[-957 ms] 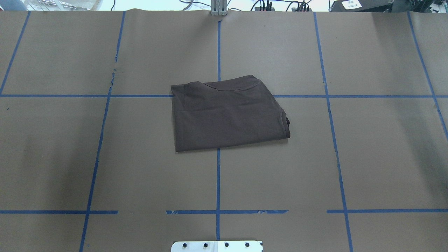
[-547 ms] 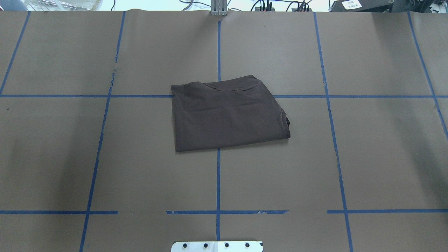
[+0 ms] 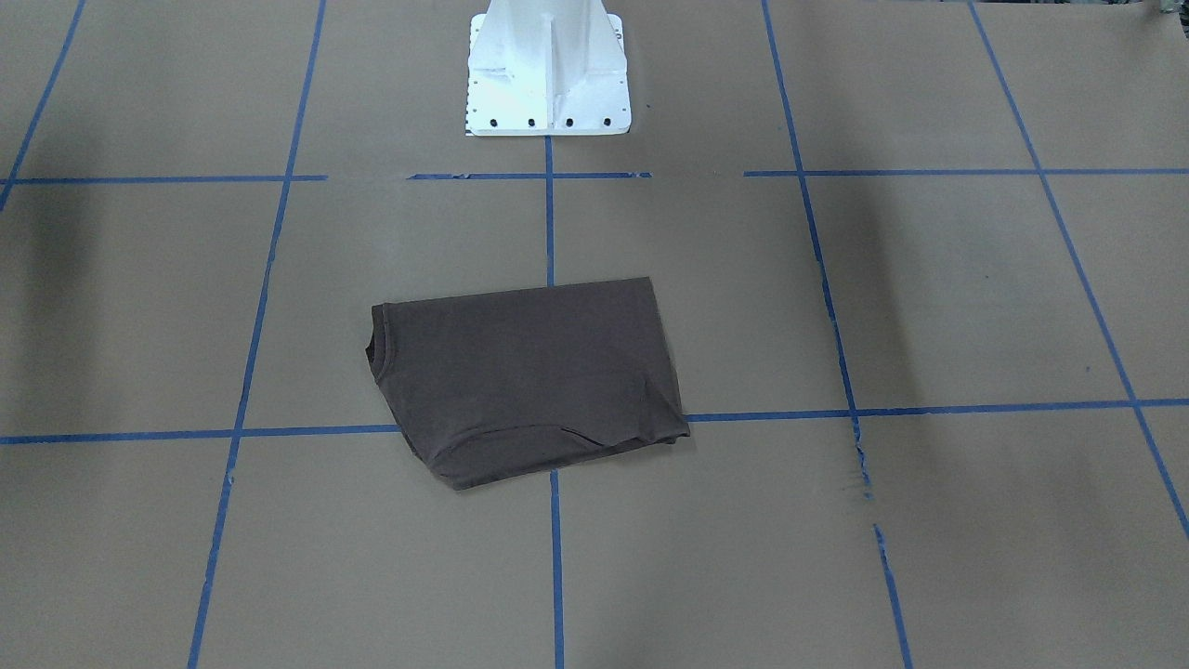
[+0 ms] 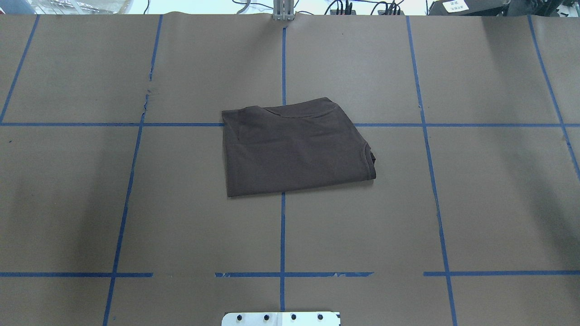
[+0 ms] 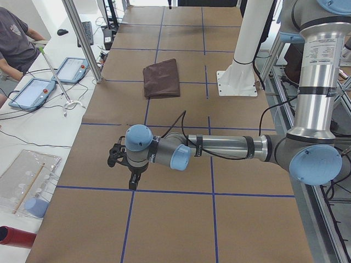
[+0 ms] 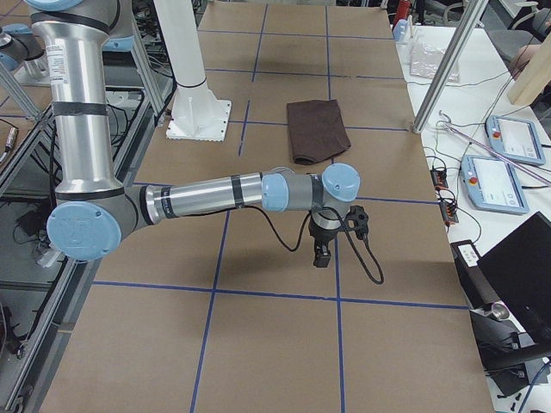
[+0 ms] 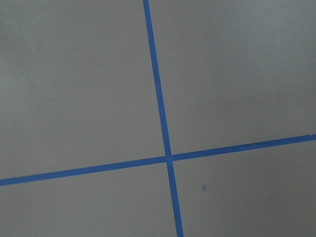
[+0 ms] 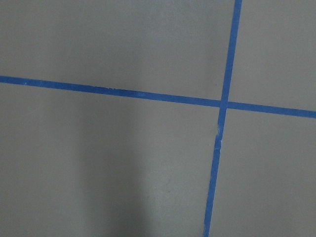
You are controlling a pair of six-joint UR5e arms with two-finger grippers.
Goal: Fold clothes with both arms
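The clothes are one dark brown-grey T-shirt (image 4: 294, 149), folded into a compact rectangle at the table's middle, also seen as the T-shirt (image 3: 525, 376), the T-shirt (image 5: 162, 78) and the T-shirt (image 6: 317, 129). Both arms are out of the overhead and front-facing views. In the exterior left view my left arm (image 5: 219, 148) stretches low over the table, and its gripper (image 5: 132, 182) hangs far from the shirt. In the exterior right view my right arm (image 6: 207, 196) does the same, with its gripper (image 6: 322, 255) pointing down. I cannot tell whether either gripper is open or shut. Both wrist views show only paper and blue tape.
Brown paper with a blue tape grid (image 4: 282, 226) covers the table. The white pedestal base (image 3: 548, 70) stands on the robot's side. A person (image 5: 13, 38) sits by tablets (image 5: 34, 92) at a side bench, with more tablets (image 6: 515, 138) and poles on the right view's bench.
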